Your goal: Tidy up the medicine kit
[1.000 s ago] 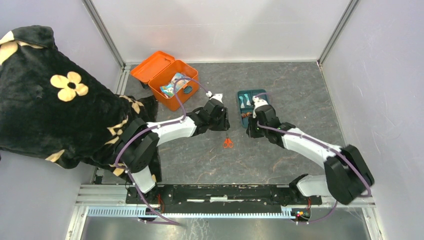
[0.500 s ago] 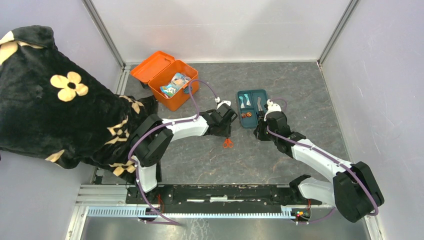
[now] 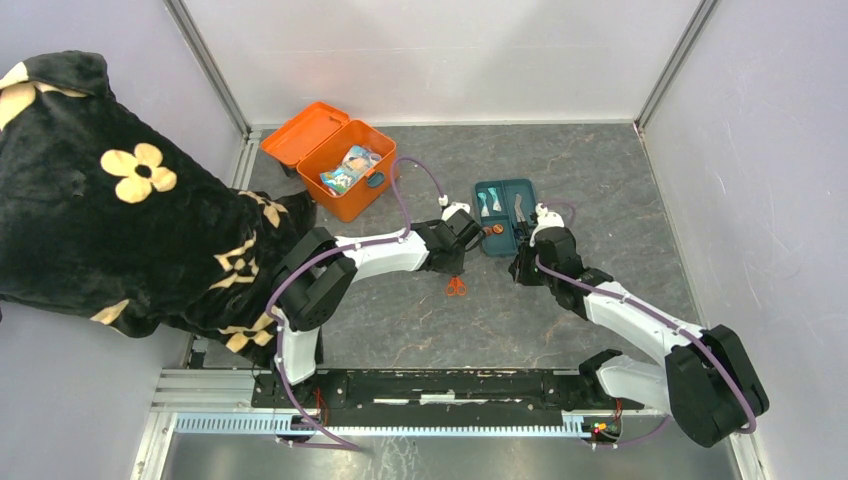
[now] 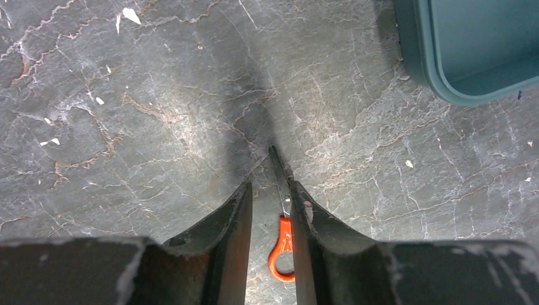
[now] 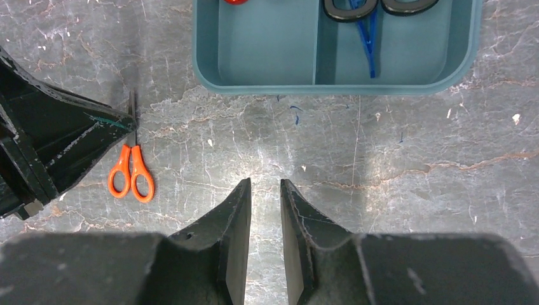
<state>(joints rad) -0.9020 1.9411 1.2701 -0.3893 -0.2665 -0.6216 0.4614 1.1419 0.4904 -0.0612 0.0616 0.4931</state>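
Grey marbled tabletop: orange scissors (image 4: pixel 284 244) lie with their long axis near-far, blades far and loops near, right between your left gripper (image 4: pixel 270 187) fingers. Those fingers are narrowly parted and straddle the blades, with a gap on one side, so I'd say not clamped. Right gripper (image 5: pixel 265 184) is barely ajar and empty, near the teal tray (image 5: pixel 330 87). Medicine kit (image 3: pixel 360 200) sits open, far left.

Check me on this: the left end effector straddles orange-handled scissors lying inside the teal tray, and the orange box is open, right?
Not quite: the left wrist view shows the scissors on the grey table, outside the teal tray. The left end effector does straddle them, and the orange box is open.
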